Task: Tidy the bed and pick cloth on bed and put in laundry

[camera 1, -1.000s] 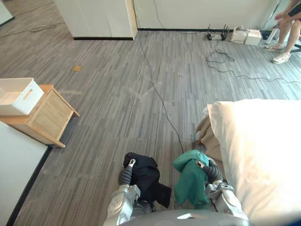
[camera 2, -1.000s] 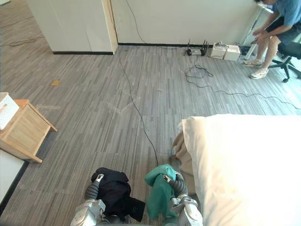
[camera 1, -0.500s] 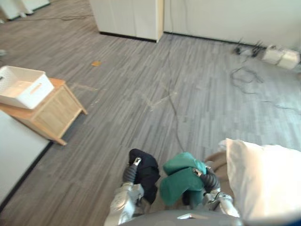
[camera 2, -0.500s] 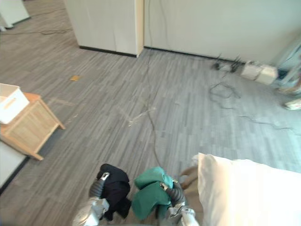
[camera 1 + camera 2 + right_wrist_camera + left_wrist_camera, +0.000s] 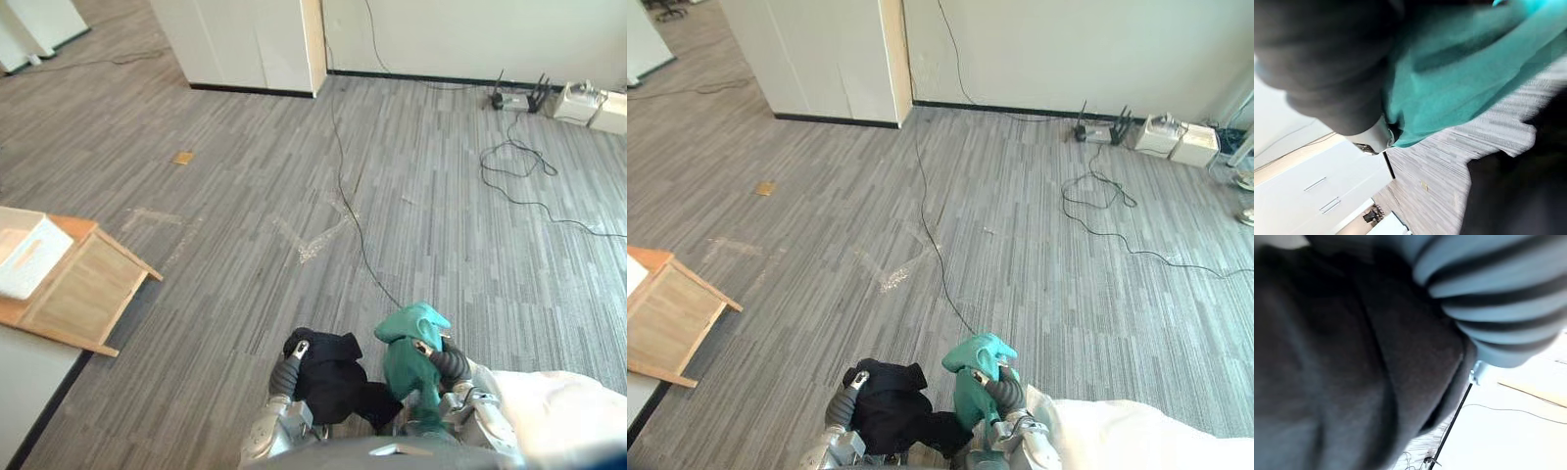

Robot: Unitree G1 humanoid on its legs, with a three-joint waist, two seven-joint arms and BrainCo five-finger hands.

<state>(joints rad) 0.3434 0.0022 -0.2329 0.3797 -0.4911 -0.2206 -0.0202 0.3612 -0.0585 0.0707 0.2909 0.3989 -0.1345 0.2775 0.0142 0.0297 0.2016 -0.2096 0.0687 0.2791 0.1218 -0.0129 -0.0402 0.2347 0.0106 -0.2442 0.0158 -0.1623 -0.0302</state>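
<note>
I could tell how your left hand (image 5: 290,364) held the black cloth (image 5: 333,377) and your right hand (image 5: 443,360) the green cloth (image 5: 407,354); loosely draped, either could've slipped.

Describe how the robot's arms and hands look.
The left arm and right arm are silver-grey, blocky metal. The left hand and right hand each have a dark ribbed cover over wrist and back.

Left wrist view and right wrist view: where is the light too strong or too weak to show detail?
Left wrist view: the black cloth lies in deep shade, while everything past it is washed out to white. Right wrist view: the green cloth is evenly lit, without glare.
</note>
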